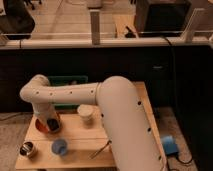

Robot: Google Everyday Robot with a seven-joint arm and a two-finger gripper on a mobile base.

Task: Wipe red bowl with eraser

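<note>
One gripper [51, 122] hangs down in the red bowl [40, 124], lower left; whether it clasps anything, can't tell.

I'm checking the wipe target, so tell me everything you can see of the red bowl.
The red bowl is small, round and shallow, reddish-orange. It sits upright on the wooden table near the left edge, behind the blue cup and metal cup. Mostly its left rim shows. The gripper hangs over it and hides most of the inside. Whether they touch cannot be told.
</note>
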